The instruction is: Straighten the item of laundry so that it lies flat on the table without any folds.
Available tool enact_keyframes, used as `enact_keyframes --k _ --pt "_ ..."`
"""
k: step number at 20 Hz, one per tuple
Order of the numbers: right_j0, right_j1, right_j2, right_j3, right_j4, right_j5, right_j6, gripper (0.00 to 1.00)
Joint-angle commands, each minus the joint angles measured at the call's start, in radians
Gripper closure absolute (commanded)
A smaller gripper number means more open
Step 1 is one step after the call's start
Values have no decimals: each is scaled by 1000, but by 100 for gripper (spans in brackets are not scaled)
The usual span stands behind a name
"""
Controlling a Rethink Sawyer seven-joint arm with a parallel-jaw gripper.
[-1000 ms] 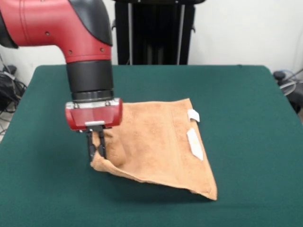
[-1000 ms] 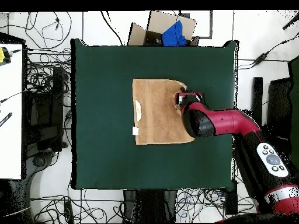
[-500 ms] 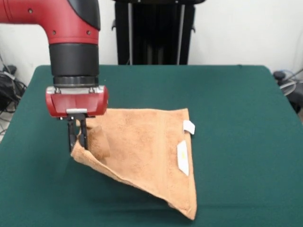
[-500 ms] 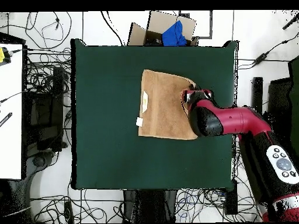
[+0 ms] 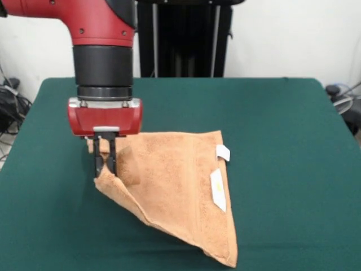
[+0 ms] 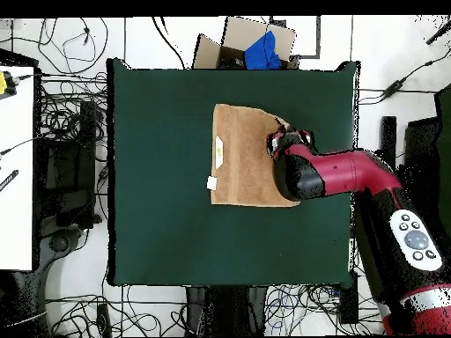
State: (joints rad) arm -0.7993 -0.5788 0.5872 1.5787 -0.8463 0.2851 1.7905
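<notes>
The item of laundry (image 5: 175, 186) is an orange-tan towel on the green table (image 5: 282, 141). Two small white tags (image 5: 217, 189) sit along its right edge in the front view. My gripper (image 5: 105, 168) is shut on the towel's left corner and holds it a little above the table, so the cloth slopes down from there. A fold runs beside the pinched corner. From overhead, the towel (image 6: 242, 158) lies near the table's middle and my arm covers its right edge, with the gripper (image 6: 280, 141) hidden under the wrist.
An open cardboard box (image 6: 242, 44) with blue cloth in it sits past the table's top edge in the overhead view. Cables lie on the floor around the table (image 6: 158, 229). A black stand (image 5: 183, 36) rises behind the table.
My gripper has risen slightly in the front view with the corner still pinched. The towel has swung with it, and its near corner has moved a little.
</notes>
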Motion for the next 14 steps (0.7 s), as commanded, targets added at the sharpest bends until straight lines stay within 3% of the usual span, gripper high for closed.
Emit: enact_keyframes --k 1,5,8,14 --pt "50 53 -61 -37 -122 -73 -24 0" --pt "-30 106 27 -17 -80 -34 -89 0" --pt "26 87 -50 -34 -103 -27 -34 0" --pt "62 36 -108 -41 -139 -65 -4 0"
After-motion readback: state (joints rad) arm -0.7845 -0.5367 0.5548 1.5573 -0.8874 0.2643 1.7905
